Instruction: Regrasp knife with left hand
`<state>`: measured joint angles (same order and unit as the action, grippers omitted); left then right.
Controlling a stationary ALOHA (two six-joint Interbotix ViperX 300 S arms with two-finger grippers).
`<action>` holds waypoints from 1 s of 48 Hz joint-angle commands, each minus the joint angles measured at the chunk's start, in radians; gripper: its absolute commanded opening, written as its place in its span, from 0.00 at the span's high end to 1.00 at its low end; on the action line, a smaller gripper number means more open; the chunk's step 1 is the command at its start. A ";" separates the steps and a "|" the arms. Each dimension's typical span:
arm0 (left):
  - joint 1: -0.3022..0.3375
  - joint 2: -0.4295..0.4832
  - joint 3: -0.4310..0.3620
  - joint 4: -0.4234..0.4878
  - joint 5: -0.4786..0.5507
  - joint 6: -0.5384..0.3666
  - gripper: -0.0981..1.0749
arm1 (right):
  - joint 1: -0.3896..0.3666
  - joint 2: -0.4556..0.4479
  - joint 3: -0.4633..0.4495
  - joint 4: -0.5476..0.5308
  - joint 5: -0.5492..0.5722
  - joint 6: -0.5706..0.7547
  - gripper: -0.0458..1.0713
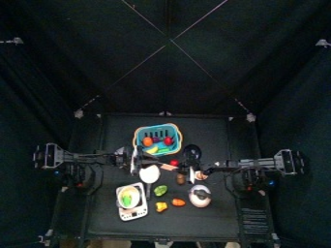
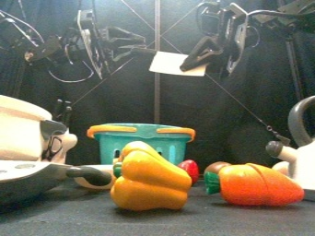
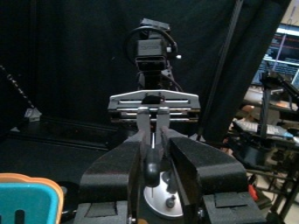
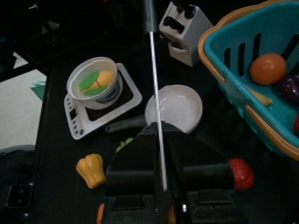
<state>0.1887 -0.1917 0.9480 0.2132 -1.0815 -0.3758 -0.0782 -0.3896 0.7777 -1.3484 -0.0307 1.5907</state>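
The knife (image 2: pixel 170 63) has a pale blade and hangs in the air above the table, held at its blade by my right gripper (image 2: pixel 204 51). In the right wrist view the knife (image 4: pixel 155 79) shows edge-on as a thin line running out from between the shut jaws of the right gripper (image 4: pixel 162 144). My left gripper (image 3: pixel 158 153) faces the right one, its jaws open on either side of the dark handle (image 3: pixel 149 140). In the front view the left gripper (image 2: pixel 129 41) hangs just left of the blade.
Below the grippers stand a teal basket (image 2: pixel 142 143) with fruit, a yellow pepper (image 2: pixel 150 180), a carrot (image 2: pixel 252 184), a pan (image 2: pixel 37 175) and a kettle (image 2: pixel 301 138). A white pan (image 4: pixel 176 107), a toy stove with a pot (image 4: pixel 100 83) and a knife block (image 4: pixel 181 22) lie on the left side of the table.
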 commanded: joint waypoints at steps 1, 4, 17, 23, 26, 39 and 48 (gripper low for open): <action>0.005 -0.008 0.002 -0.017 -0.061 0.002 0.35 | -0.023 -0.046 -0.005 -0.002 0.002 -0.002 0.62; 0.006 -0.009 0.012 -0.044 -0.098 0.002 0.35 | -0.029 -0.078 0.000 -0.009 0.003 -0.002 0.62; 0.006 0.029 -0.002 -0.156 -0.250 0.005 0.35 | -0.061 -0.195 0.015 -0.043 0.003 -0.002 0.62; -0.002 0.104 -0.066 -0.152 -0.258 0.005 0.35 | -0.063 -0.193 0.008 -0.043 0.003 -0.002 0.62; -0.003 0.138 -0.103 -0.152 -0.264 0.005 0.35 | -0.063 -0.181 0.005 -0.044 0.003 0.000 0.62; -0.021 0.241 -0.184 -0.126 -0.262 -0.002 0.35 | -0.064 -0.176 0.006 -0.044 0.003 -0.002 0.62; -0.035 0.256 -0.199 -0.080 -0.262 -0.005 0.31 | -0.066 -0.176 0.006 -0.052 0.003 -0.002 0.62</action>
<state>0.1595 0.0690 0.7716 0.1181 -1.3361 -0.3804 -0.1396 -0.5584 0.8038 -1.3975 -0.0261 1.5907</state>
